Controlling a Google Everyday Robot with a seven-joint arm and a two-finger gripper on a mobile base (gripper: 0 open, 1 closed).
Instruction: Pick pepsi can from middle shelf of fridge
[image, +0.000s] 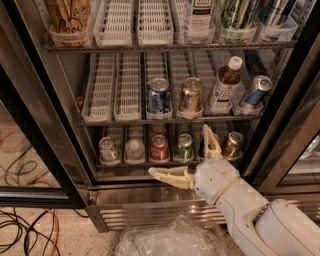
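The pepsi can (159, 97) stands upright at the front of the middle shelf (100, 121), in the third lane from the left, with a copper-gold can (190, 96) right beside it. My gripper (178, 150) hangs open below that shelf, in front of the fridge's (47, 130) bottom rack. One pale finger (169, 176) points left and the other (210, 141) points up. Nothing is between them. The gripper sits lower than the pepsi can and slightly to its right, apart from it.
A brown bottle (224, 85) and a slim blue-and-silver can (255, 91) fill the right lanes of the middle shelf. Short cans (159, 148) line the bottom rack. A louvred grille (150, 212), crumpled clear plastic (170, 240) and floor cables (25, 230) lie below.
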